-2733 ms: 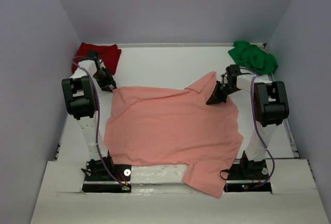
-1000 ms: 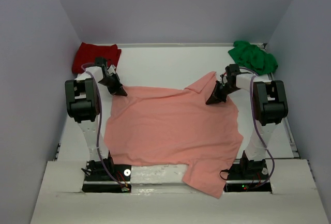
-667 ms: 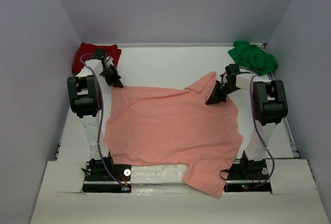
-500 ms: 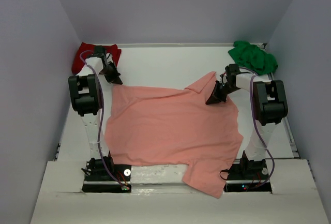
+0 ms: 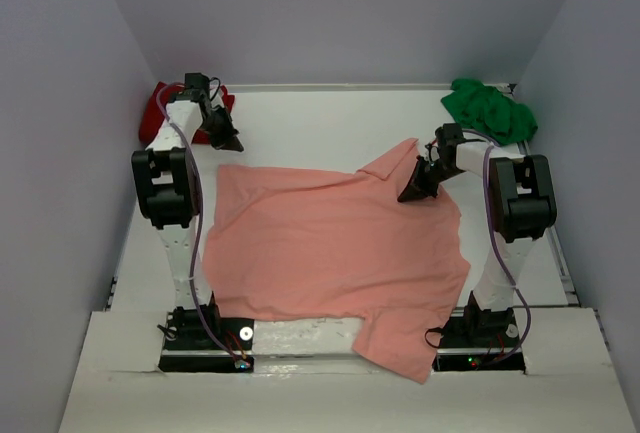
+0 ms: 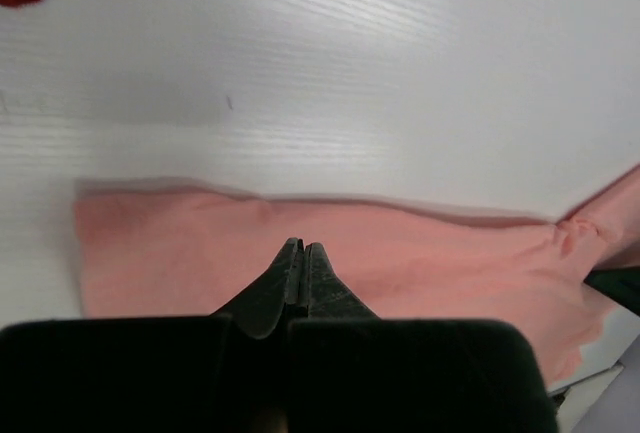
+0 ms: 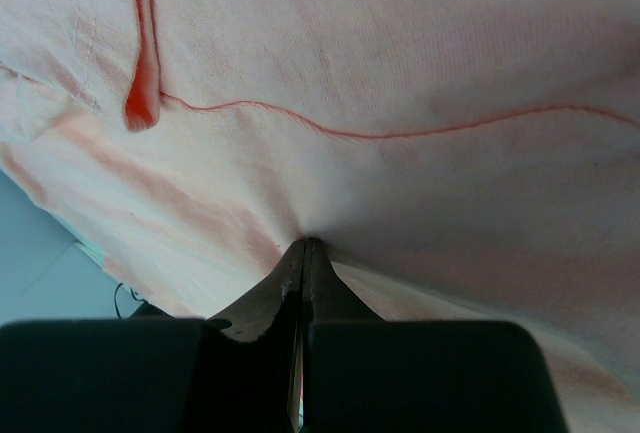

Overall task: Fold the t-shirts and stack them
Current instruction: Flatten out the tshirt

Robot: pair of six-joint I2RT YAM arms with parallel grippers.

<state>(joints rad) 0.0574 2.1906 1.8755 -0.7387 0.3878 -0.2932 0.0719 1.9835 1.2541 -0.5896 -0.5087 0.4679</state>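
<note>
— When you sweep the table [image 5: 320,118] from left to right, what comes first?

— At the far 10 o'clock corner lies the dark red t-shirt [image 5: 160,108], folded into a neat rectangle, with my left arm partly covering it. My left pincer [image 5: 230,141] hangs at its 4 o'clock side, close to the far-left corner of the salmon-pink t-shirt [image 5: 335,253].

— Is that pincer holding anything?

— No. From my left wrist, the fingers [image 6: 290,283] are pressed flat together with nothing between them. The salmon cloth lies flat beyond their tips.

— And the salmon-pink one itself?

— It is spread across the middle of the table, between my two arms. Its 5 o'clock corner droops over the near edge, just beside my right base.

— Now the right side?

— My right pincer [image 5: 412,191] is clenched on that same shirt, at its 1 o'clock part, just beneath the raised sleeve [image 5: 395,161]. My right wrist view is filled with the cloth, which puckers to the spot where my fingertips meet. A thin red seam [image 7: 400,136] runs across it above them.

— And beyond that?

— The green t-shirt [image 5: 488,110] sits crumpled in the 2 o'clock corner, near my right pincer but apart from it.
</note>
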